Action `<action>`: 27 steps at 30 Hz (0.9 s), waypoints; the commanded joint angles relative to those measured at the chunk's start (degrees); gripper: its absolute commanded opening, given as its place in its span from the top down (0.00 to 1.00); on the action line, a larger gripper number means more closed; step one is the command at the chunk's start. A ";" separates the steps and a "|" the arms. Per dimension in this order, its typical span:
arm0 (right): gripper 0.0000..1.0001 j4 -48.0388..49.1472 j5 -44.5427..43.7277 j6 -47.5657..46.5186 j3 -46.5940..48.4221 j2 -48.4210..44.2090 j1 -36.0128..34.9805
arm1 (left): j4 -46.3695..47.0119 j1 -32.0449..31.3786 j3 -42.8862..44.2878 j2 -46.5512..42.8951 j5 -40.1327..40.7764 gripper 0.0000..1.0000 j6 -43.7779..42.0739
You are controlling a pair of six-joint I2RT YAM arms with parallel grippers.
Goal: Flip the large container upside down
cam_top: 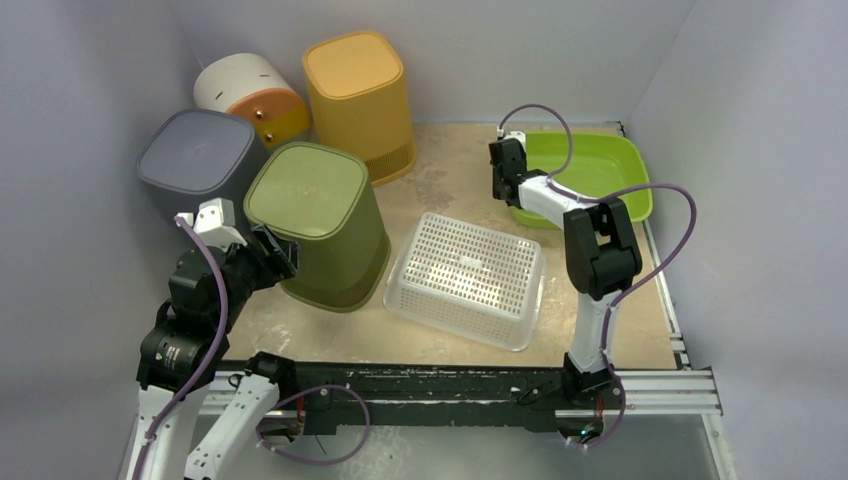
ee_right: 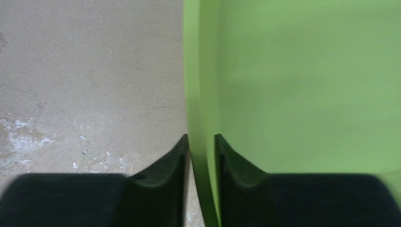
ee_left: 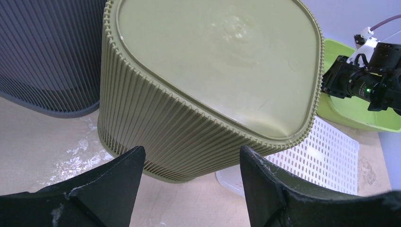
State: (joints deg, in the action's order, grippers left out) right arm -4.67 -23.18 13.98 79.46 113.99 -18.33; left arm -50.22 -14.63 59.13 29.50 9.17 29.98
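Note:
The large lime-green container (cam_top: 610, 160) sits upright at the back right of the table. My right gripper (cam_top: 503, 184) is shut on its left rim; in the right wrist view the fingers (ee_right: 202, 138) pinch the thin green wall (ee_right: 201, 85), one finger outside and one inside. My left gripper (cam_top: 281, 256) is open and empty at the front left, just beside the raised top end of an upside-down olive ribbed bin (cam_top: 320, 225). In the left wrist view the gripper (ee_left: 191, 153) faces that bin (ee_left: 213, 61) without touching it.
A white perforated basket (cam_top: 465, 280) lies upside down mid-table between the arms. A grey ribbed bin (cam_top: 195, 160), a yellow bin (cam_top: 360, 95) and a white-and-orange cylinder (cam_top: 245, 95) crowd the back left. Walls enclose the table on three sides.

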 commanded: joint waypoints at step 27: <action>1.00 50.42 27.23 27.92 -13.00 -29.61 0.08 | -0.12 0.31 4.36 -0.48 0.42 0.30 0.32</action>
State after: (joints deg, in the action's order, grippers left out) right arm 23.44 -0.80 30.26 72.40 83.94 -18.31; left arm -50.74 -14.63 60.71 29.50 9.19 29.98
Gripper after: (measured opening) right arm 0.115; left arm 0.703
